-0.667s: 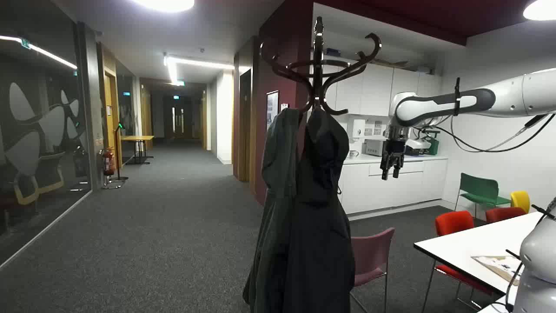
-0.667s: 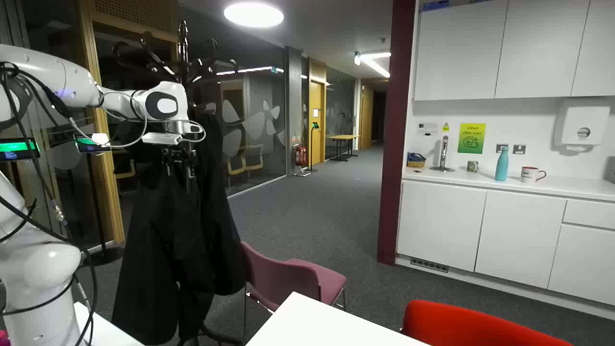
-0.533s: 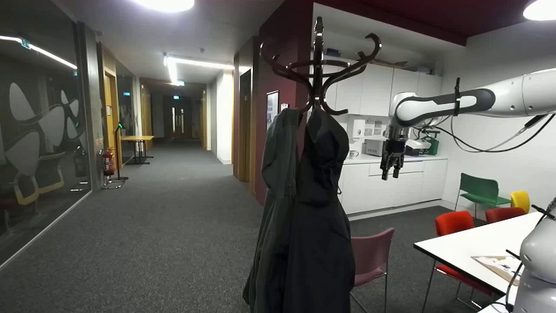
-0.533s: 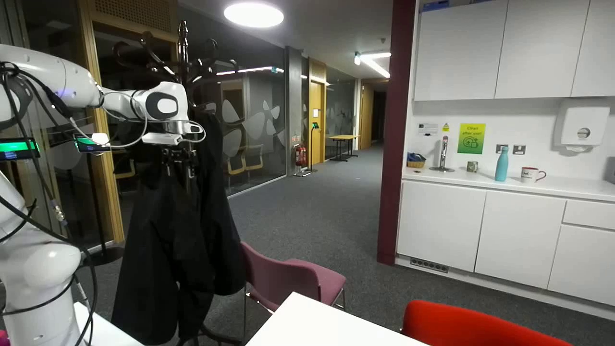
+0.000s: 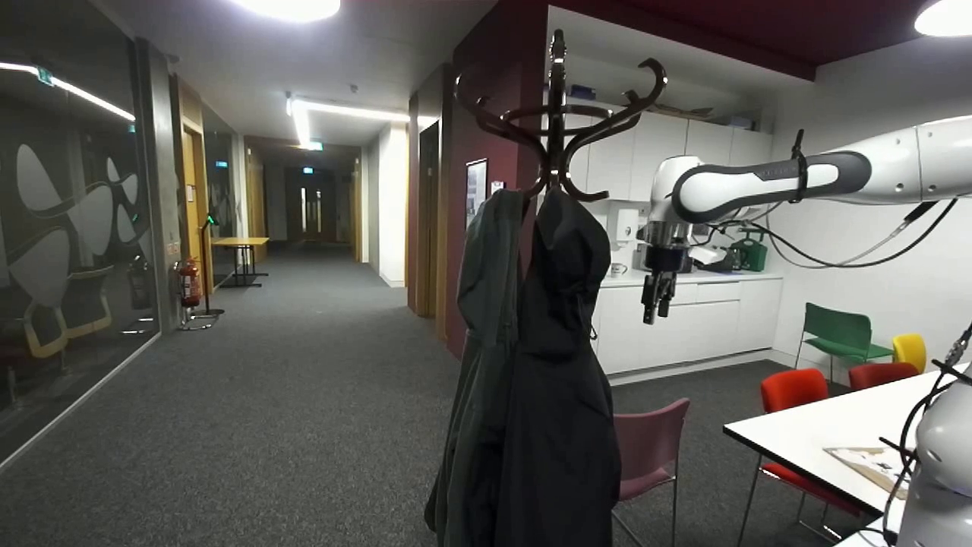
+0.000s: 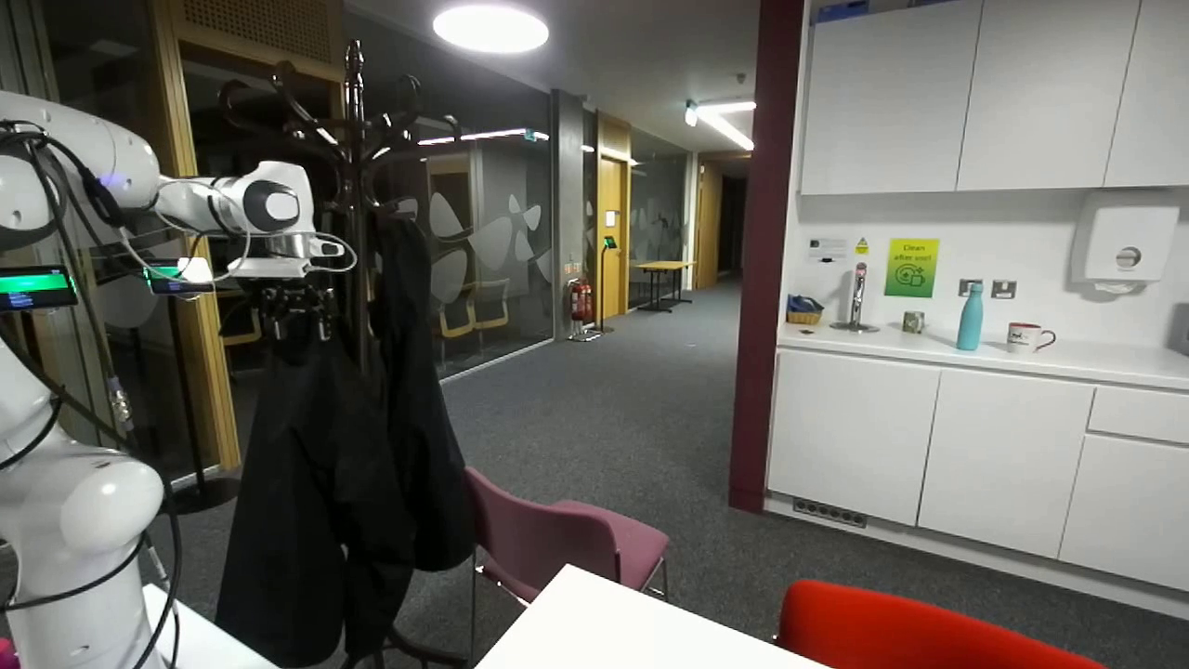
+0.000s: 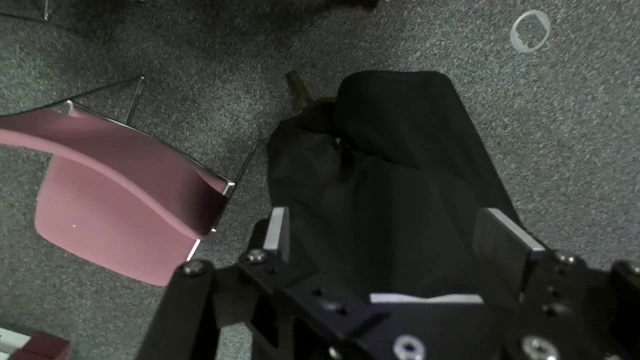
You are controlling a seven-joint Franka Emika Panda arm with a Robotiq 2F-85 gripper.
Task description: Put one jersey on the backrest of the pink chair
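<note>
While the jaws of the black two-fingered gripper [image 5: 656, 313] are spread wide apart, released, the long, limp black fabric jersey [image 5: 566, 425] is borne by the dark, glossy, curve-armed coat stand [image 5: 557, 125], from which it is hung lengthwise. On the same stand the greyer dark long coat [image 5: 486, 281] is hung, just beside the jersey. A gap between gripper and jersey is shown in an exterior view; in the wrist view, dark cloth [image 7: 395, 210] is seen below the parted fingers [image 7: 274, 230]. Near the jersey the dull pink chair [image 6: 543, 534] with thin metal legs is placed, its backrest [image 5: 651, 441] partly hidden by the jersey in an exterior view. By the wrist view a strip of speckled grey carpet [image 7: 215, 110] is shown between chair and cloth. Beside the chair the white-topped table [image 6: 641, 632] is seen.
</note>
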